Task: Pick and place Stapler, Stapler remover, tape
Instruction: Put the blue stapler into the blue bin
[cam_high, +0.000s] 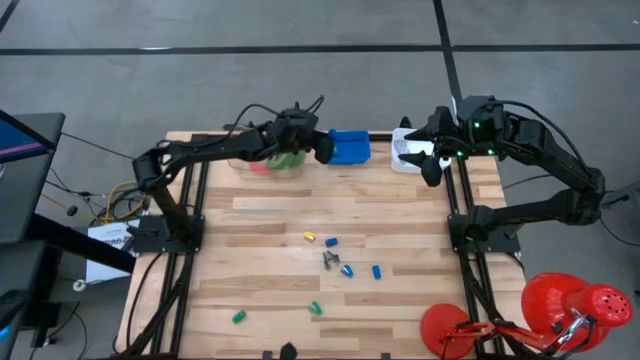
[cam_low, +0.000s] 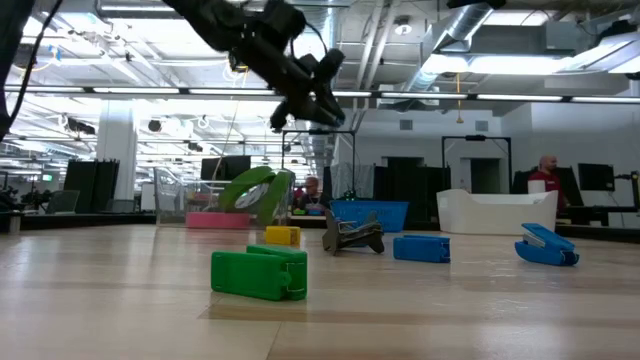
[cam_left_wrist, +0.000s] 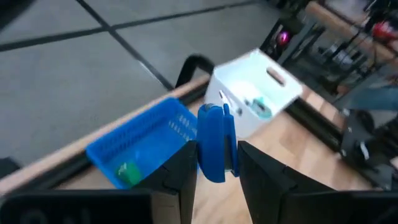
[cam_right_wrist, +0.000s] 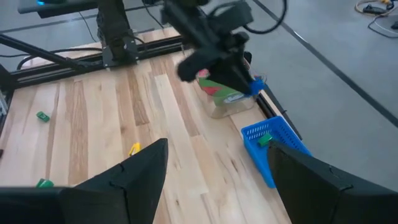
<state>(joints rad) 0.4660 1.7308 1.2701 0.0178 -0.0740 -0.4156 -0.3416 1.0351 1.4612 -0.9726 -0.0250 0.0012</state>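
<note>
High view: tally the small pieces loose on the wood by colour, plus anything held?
Blue pieces: 3
Green pieces: 2
Yellow piece: 1
Grey piece: 1
Blue stapler held in left hand: 1
Total: 8

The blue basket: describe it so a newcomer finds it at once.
Look along the table's far edge, between the clear tub and the white bin. The blue basket is the small bright blue mesh-walled tray there, just beside the left end effector; its neighbours are clear and plain white.
</note>
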